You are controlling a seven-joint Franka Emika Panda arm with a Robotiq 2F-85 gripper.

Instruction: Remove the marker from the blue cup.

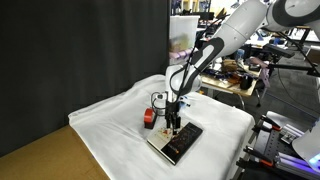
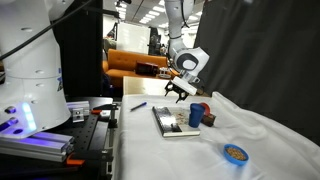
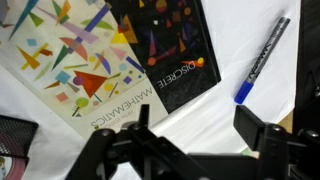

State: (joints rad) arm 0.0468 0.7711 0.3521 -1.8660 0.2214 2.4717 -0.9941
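**pandafan:** ok so where's the marker (image 2: pixel 138 105) sitting?

**gripgeek:** left of the book (image 2: pixel 178 122), lying flat on the tabletop (image 2: pixel 265 135), apart from them. The wrist view shows its blue cap, and it lies at a slant on the white cloth.

**pandafan:** and the jaws?

**gripgeek:** hovering right above the book, spread wide, nothing between them (the wrist view shows the two sides well apart over the cover).

**pandafan:** blue cup?

**gripgeek:** the blue cup (image 2: pixel 196 115) stands upright just beside the book's right edge. A red block (image 2: pixel 209 120) is on its far side, touching or nearly, can't tell which. Further right of the book a light-blue bowl (image 2: pixel 235 153) lies on the cloth.
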